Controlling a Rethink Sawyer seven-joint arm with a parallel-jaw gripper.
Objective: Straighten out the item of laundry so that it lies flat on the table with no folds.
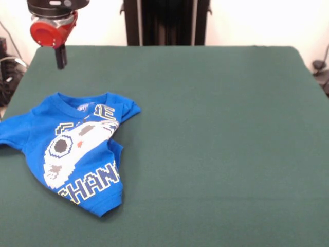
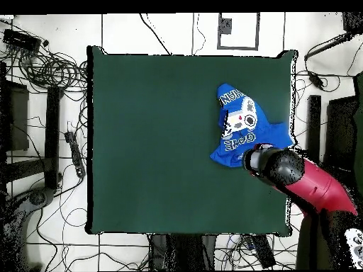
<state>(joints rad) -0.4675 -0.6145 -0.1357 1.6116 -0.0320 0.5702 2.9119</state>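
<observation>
The item of laundry (image 1: 72,154), a bright blue T-shirt with a white-grey controller print, lies print-up near the left side of the table (image 1: 216,128). Its right side is folded under, cutting off the print, and the hem bunches toward the front. One sleeve spreads out to the table's left edge. My gripper (image 1: 61,60) hangs in the air beyond the collar, clear of the cloth, holding nothing. In the overhead view the shirt (image 2: 244,127) lies near the right edge of the table (image 2: 156,127), and the arm's head (image 2: 268,163) covers its lower corner and hides the gripper.
Green cloth stretches wide to the right of the shirt in the front view. A black column (image 1: 164,23) stands behind the far edge. Cables and equipment (image 2: 49,71) lie on the floor around the table.
</observation>
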